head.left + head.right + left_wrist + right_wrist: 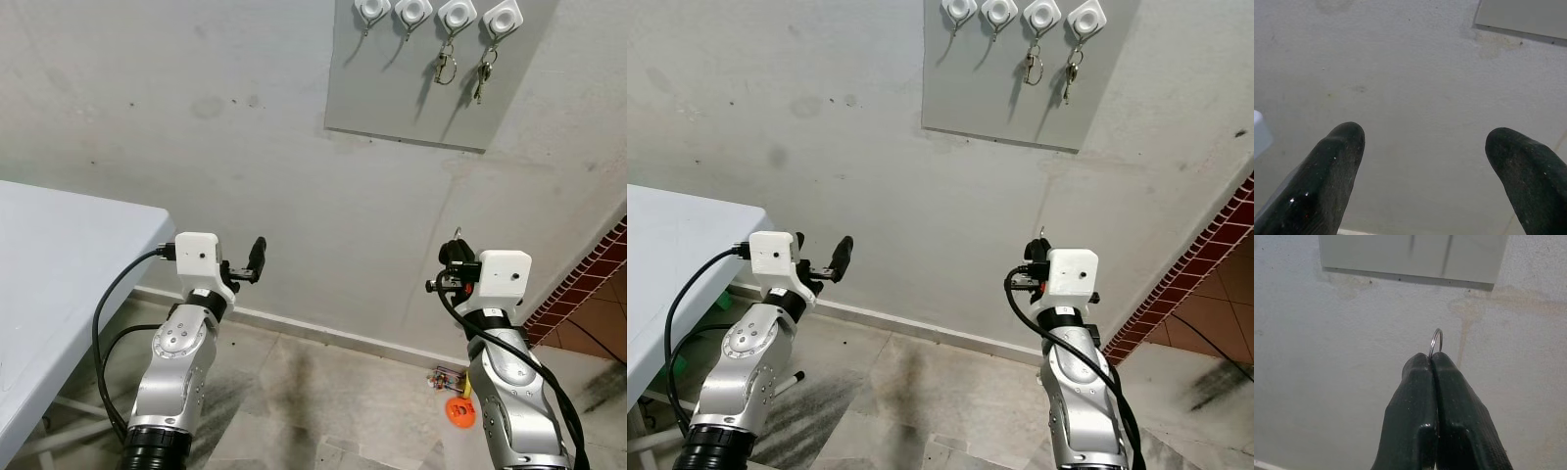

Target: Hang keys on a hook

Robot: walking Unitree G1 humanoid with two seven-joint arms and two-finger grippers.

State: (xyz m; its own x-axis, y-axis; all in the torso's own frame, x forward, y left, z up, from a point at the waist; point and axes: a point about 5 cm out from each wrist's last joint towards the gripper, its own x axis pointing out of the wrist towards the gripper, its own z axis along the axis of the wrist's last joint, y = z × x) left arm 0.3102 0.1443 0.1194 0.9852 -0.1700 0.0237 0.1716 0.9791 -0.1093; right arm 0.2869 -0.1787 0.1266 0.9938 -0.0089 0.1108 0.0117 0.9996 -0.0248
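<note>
Wall (245,147) ahead, right gripper (1433,360) pinching key ring (1436,340).

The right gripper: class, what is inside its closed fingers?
The right gripper pinches a thin metal key ring, whose top loop pokes above the fingertips. The rest of the ring, and any keys on it, are covered by the fingers.

Key ring (1436,341) — only its top arc clears the right gripper's (1433,363) pinched fingertips; any keys below are hidden. Hook plates (437,16) cropped by top edge — hook tips too small to tell.
</note>
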